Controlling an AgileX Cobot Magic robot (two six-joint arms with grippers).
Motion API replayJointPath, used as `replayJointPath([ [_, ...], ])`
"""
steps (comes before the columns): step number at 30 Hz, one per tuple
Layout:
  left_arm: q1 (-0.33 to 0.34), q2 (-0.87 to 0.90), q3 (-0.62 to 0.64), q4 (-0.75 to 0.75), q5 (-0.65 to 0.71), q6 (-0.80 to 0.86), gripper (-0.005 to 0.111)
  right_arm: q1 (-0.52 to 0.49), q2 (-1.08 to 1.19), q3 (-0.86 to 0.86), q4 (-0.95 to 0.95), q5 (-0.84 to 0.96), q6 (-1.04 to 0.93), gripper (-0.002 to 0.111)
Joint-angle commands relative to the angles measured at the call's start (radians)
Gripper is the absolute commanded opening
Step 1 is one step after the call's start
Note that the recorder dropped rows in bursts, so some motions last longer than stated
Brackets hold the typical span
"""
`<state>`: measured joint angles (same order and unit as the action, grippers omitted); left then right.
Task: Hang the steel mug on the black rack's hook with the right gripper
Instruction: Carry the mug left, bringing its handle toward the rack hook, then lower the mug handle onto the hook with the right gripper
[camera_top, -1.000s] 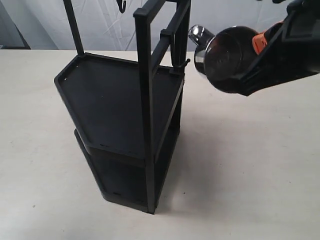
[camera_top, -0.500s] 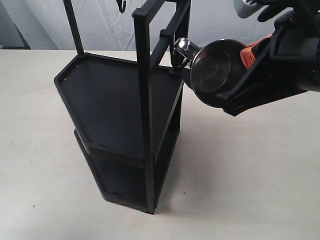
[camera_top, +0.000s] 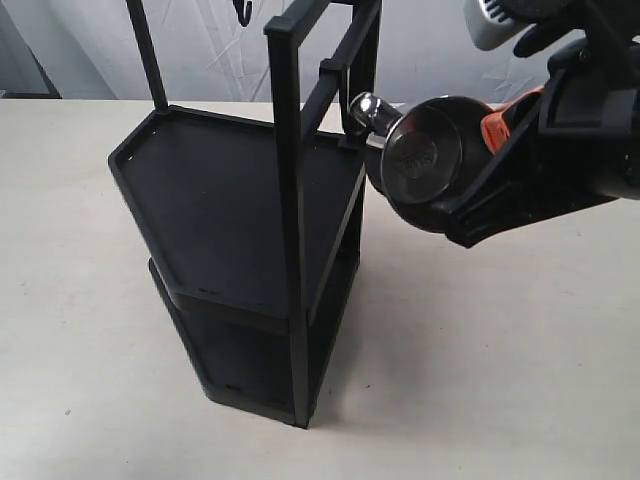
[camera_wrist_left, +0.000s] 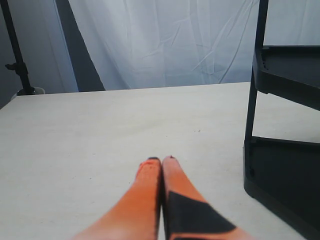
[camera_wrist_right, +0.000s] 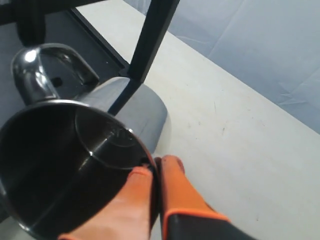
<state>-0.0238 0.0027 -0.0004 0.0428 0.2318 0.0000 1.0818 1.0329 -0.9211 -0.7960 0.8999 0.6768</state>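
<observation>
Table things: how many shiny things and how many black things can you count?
Shiny: 1, the steel mug
Black: 1, the black rack
Total: 2

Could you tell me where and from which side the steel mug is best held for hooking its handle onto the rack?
Grip the steel mug by its rim wall opposite the handle, one finger inside and one outside, as the right gripper holds it now. That probably suits best: the loop stays free and leads toward the hook on the black rack.
</observation>
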Motion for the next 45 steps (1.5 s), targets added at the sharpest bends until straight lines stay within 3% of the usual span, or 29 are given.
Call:
replayJointPath([
  [1,0.002,-0.003,0.0,0.003,0.0,0.0,0.002,0.042,-0.01,-0.001,-0.011,0.02,0.009,-0.001],
  [14,0.002,-0.003,0.0,0.003,0.0,0.0,0.002,0.078,0.127,-0.001,-0.007,0.068,0.039,-0.001],
  [45,0.002,-0.003,0.0,0.003,0.0,0.0,0.002,0.078,0.129,-0.001,0.11,0.05,0.057,-0.001],
])
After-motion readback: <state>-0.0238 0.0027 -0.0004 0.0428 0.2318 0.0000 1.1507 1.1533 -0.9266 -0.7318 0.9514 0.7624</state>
